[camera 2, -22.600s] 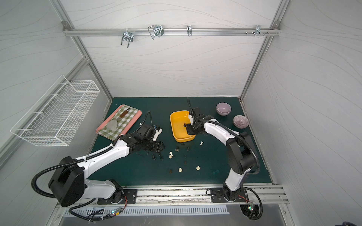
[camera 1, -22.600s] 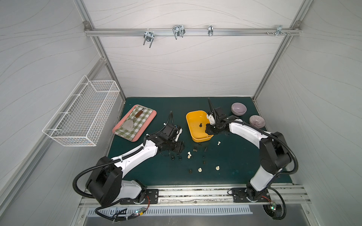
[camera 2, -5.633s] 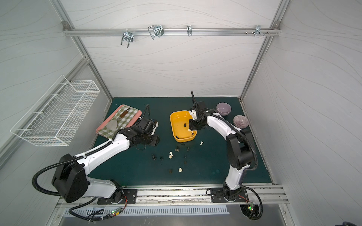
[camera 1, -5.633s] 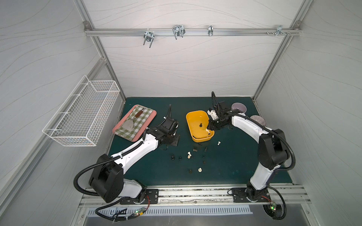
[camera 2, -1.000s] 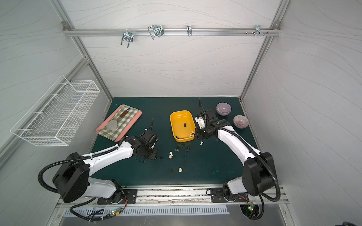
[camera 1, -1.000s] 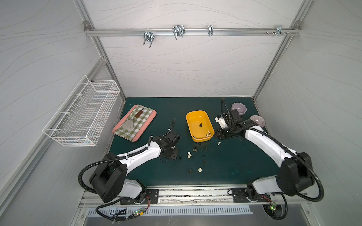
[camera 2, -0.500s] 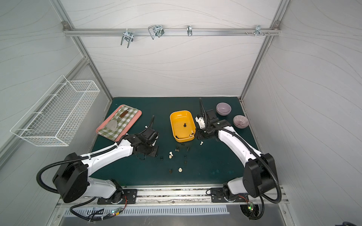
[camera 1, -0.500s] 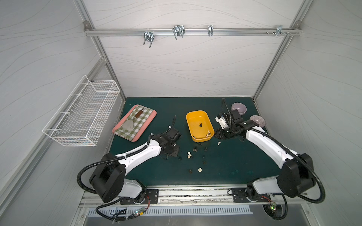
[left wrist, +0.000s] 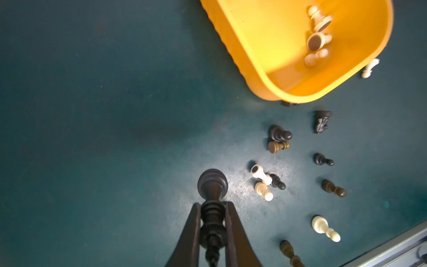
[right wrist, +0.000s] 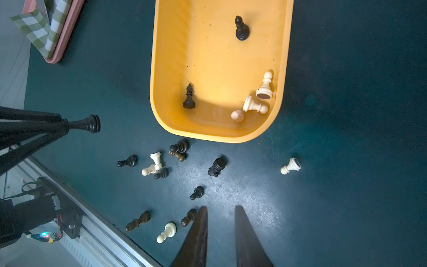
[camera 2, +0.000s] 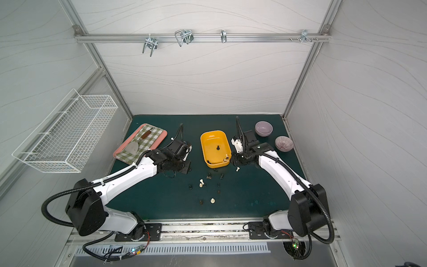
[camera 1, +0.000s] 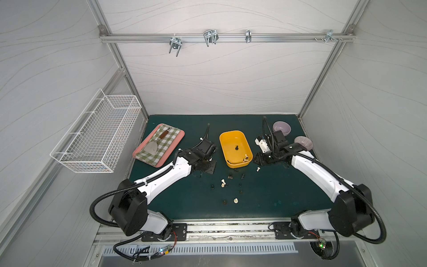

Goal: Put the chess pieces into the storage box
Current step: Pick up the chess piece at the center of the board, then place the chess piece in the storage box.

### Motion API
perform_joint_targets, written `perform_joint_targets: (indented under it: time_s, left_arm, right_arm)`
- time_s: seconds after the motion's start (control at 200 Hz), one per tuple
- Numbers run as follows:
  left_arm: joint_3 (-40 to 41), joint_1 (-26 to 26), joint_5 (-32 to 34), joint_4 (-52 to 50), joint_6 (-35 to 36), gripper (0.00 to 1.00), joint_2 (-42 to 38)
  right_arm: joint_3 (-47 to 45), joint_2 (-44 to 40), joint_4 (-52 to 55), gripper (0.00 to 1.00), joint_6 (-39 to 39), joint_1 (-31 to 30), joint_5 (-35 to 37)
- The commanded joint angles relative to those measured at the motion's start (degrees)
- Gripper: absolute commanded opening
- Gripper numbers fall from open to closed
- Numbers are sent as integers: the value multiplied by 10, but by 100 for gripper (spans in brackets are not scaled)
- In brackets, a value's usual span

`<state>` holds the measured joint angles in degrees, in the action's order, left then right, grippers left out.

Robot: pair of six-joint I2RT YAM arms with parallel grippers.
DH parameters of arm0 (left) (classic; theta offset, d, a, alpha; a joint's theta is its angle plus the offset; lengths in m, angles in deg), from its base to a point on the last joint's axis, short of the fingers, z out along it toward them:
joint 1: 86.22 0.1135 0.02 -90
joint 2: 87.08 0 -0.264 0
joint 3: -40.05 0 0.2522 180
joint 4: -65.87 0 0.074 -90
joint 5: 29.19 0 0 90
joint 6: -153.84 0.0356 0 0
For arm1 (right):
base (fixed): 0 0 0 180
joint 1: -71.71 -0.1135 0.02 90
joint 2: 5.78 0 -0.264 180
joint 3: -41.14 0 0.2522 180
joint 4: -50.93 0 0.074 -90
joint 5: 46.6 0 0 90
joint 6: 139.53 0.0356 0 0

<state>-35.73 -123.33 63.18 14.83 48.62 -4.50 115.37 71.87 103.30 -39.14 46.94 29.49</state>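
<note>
Tightly, left claw [left wrist: 212, 205] around black king [left wrist: 212, 183], perhaps.

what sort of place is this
Probably a robot lab test cell: white panel walls on an aluminium frame, a left arm and right arm bolted to a base rail, and a green mat.

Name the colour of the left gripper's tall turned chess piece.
The tall chess piece is black; clearest in left wrist view.
</note>
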Motion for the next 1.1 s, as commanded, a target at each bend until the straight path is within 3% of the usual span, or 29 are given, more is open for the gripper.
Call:
perform_joint_targets:
  time_s: [0.0,0.495,1.095]
  left_arm:
    - [-54,6,-9,-4,22,14,27]
    - [-200,6,-60,2,38,13,137]
    - [-273,1,-80,3,54,13,201]
  right_arm:
    - [-15,-28,13,24,8,3,5]
    - [-48,-77,30,23,25,3,16]
    - [-53,-84,31,24,29,3,17]
